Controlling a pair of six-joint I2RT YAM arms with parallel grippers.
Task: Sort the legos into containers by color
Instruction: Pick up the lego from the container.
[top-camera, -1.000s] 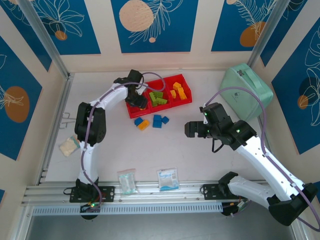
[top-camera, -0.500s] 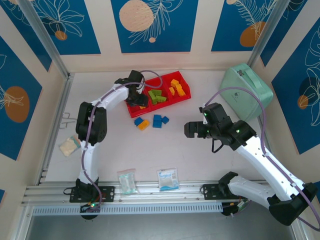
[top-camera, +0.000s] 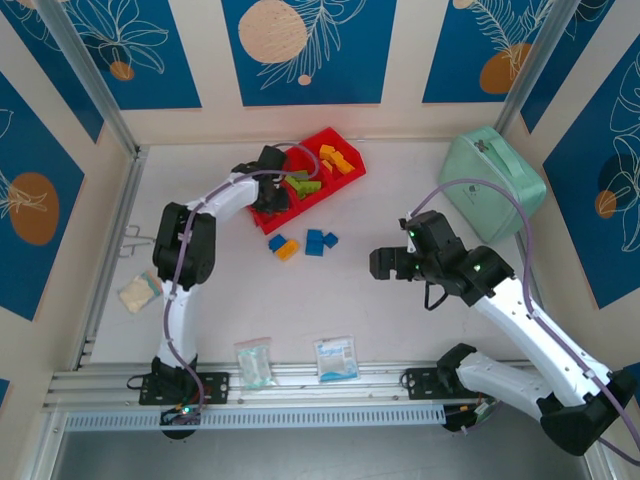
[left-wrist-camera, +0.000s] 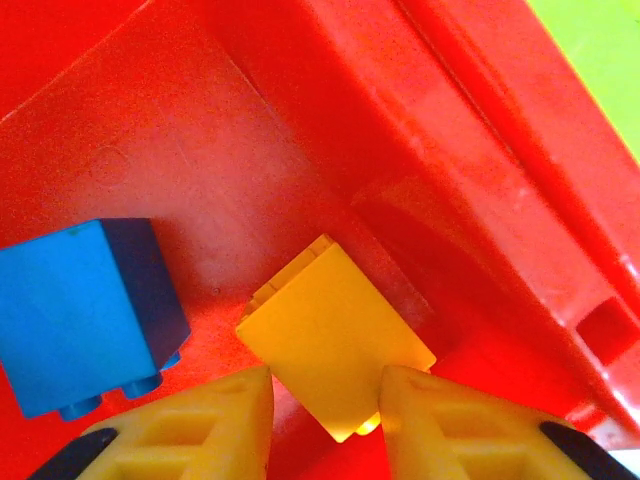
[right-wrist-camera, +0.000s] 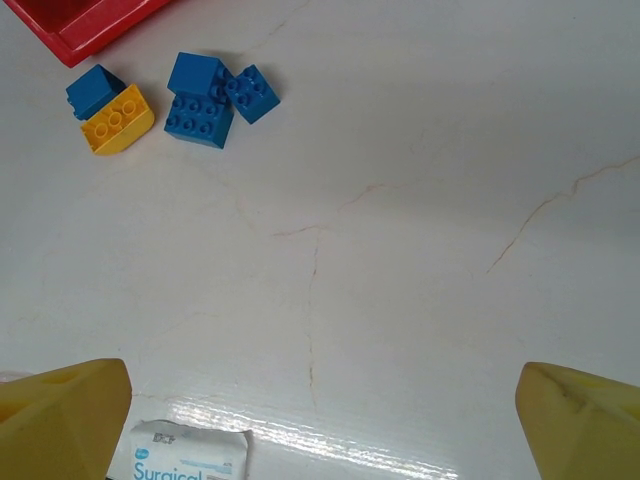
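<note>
The red tray (top-camera: 340, 180) of three joined containers lies askew at the back of the table. Green legos (top-camera: 306, 186) fill its middle bin and orange-yellow ones (top-camera: 338, 159) its right bin. My left gripper (top-camera: 278, 195) reaches down into the left bin. Its jaws (left-wrist-camera: 325, 385) are part open around the near corner of a yellow lego (left-wrist-camera: 335, 345). A blue lego (left-wrist-camera: 85, 310) rests on the bin floor just left of it. Loose on the table lie four blue legos (right-wrist-camera: 200, 100) and a yellow one (right-wrist-camera: 117, 120). My right gripper (top-camera: 378, 262) hovers open, well right of them, holding nothing.
A mint green zip case (top-camera: 492, 180) stands at the back right. Two clear packets (top-camera: 335, 357) (top-camera: 253, 362) lie near the front rail, both to the left of the right gripper. A small pale bag (top-camera: 138, 292) sits at the left edge.
The left jaws have narrowed around the yellow lego. The red tray has swung counterclockwise, its right end moving toward the back wall. The right arm has barely moved.
</note>
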